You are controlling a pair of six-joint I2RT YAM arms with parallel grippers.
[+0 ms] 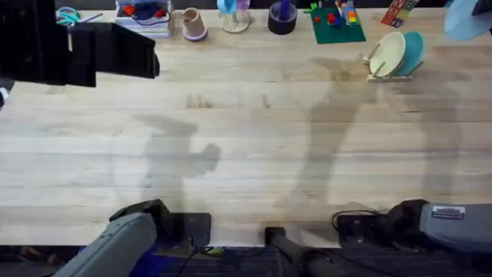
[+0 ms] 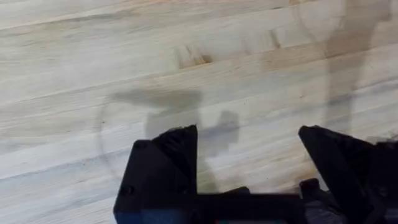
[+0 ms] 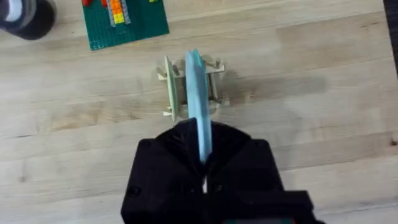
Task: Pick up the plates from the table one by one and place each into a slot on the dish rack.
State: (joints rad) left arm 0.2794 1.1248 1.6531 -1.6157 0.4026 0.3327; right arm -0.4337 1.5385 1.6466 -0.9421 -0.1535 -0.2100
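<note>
- Plates: a pale blue plate (image 3: 198,93) stands on edge, clamped between the fingers of the right gripper (image 3: 204,163), above the dish rack (image 3: 186,87)
- Left gripper (image 2: 249,155) hangs spread apart, empty, over the bare table (image 2: 124,50)
- Risk, as I judge it: if the plate comes down off-line, its rim may strike a peg and tip the rack
- Rack (image 1: 393,63) already holds a cream plate (image 1: 387,52) and a teal plate (image 1: 413,48)

Showing pale wood with visible grain and a matt finish across the table (image 1: 246,154). Looking like light bare wood at the dish rack (image 3: 180,87). Appearing smooth and faintly glossy on the pale blue plate (image 3: 198,109). Reading as matt black plastic at the right gripper (image 3: 204,163).
</note>
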